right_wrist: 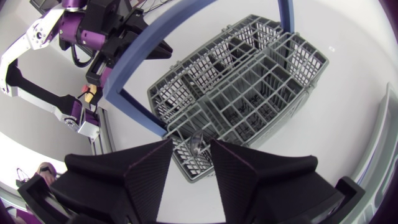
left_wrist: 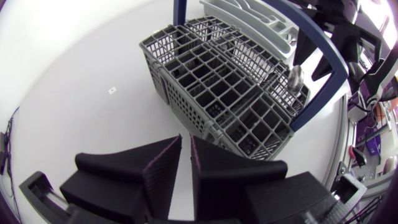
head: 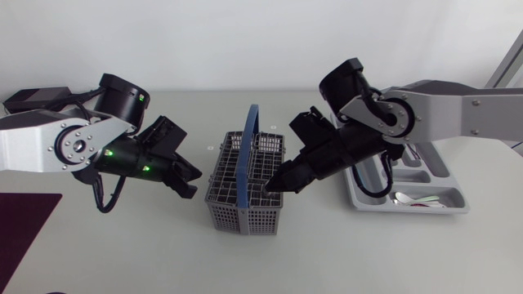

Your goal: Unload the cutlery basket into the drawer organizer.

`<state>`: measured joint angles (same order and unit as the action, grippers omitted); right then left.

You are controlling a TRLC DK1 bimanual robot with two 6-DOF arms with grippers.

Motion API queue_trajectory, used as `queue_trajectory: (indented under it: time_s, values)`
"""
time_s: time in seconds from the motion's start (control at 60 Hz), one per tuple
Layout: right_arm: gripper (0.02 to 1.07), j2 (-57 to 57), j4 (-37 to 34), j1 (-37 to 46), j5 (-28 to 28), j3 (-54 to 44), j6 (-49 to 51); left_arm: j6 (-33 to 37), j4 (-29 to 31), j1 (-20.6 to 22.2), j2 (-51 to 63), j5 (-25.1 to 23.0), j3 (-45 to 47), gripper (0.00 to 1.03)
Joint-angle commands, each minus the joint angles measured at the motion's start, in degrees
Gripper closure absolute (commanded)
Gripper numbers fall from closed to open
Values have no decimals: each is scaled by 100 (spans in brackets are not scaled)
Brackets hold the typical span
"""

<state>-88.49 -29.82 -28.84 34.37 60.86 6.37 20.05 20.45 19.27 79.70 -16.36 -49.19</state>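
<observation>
The grey cutlery basket (head: 245, 188) with a blue handle (head: 249, 147) stands mid-table. My right gripper (head: 274, 184) hangs over its right-hand compartments, fingers apart. In the right wrist view that gripper (right_wrist: 193, 165) is open just above a shiny spoon end (right_wrist: 198, 144) standing in a corner cell of the basket (right_wrist: 249, 93); the fingers do not touch it. My left gripper (head: 190, 181) sits left of the basket, a little short of it. In the left wrist view its fingers (left_wrist: 185, 163) are shut to a thin slit with nothing between them, and the basket (left_wrist: 217, 93) lies ahead, holding a spoon (left_wrist: 295, 76).
The light grey drawer organizer (head: 445, 167) lies at the right with several pieces of cutlery (head: 417, 198) in its front compartment, behind my right arm. A dark purple mat (head: 24, 237) covers the front left corner. A black box (head: 33, 98) sits at the back left.
</observation>
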Motion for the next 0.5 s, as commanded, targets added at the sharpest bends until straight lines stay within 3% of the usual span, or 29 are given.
queue_trajectory:
  time_s: [0.0, 0.2, 0.483]
  values:
    - [70, -230, -50, -78, -36, 110, -83, 113, -23, 42, -148, 1, 208, 74]
    - [93, -265, -59, -157, -36, 137, -48, 130, -23, 24, -201, 1, 261, 74]
    - [101, -274, -59, -157, -106, 154, -13, 130, -23, 33, -227, 1, 269, 74]
